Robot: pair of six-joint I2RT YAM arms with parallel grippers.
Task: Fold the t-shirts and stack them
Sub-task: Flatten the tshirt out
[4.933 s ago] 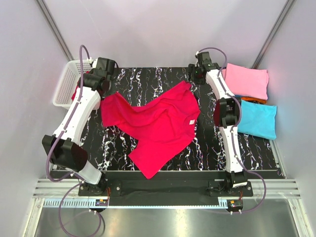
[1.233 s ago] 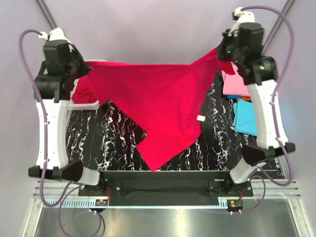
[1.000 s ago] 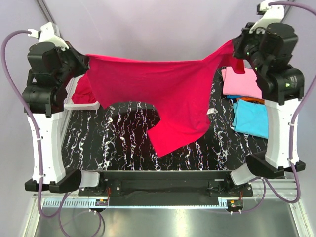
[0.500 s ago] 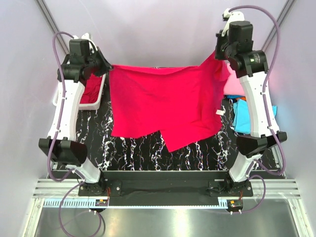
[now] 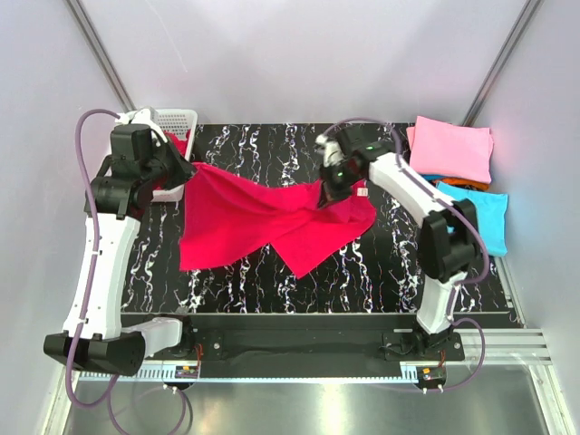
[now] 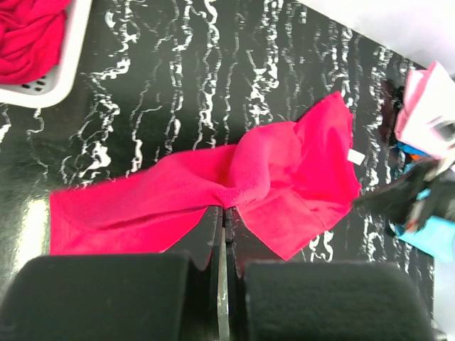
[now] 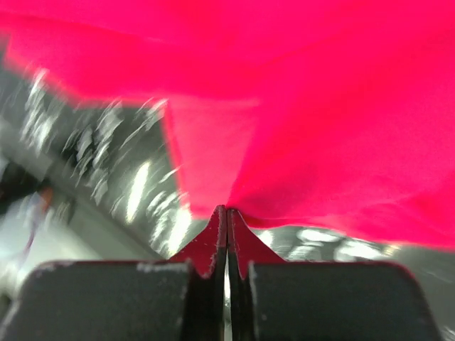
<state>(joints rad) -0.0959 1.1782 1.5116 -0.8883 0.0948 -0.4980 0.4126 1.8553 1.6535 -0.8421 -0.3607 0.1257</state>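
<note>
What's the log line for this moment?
left jaws: shut on crimson-red cloth t-shirt | right jaws: shut on it | shirt: draped on black marbled table

No legible text, brand or number found. Small white tag (image 6: 355,156) on red t-shirt (image 6: 284,177): nothing readable.

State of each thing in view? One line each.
Crimson cloth t-shirt: rumpled, pinched at both ends.
Left gripper: shut on it.
Right gripper: shut on it.
White plastic mesh basket: holds bunched red shirt.
Pink cloth t-shirt: folded.
Turquoise cloth t-shirt: folded.
</note>
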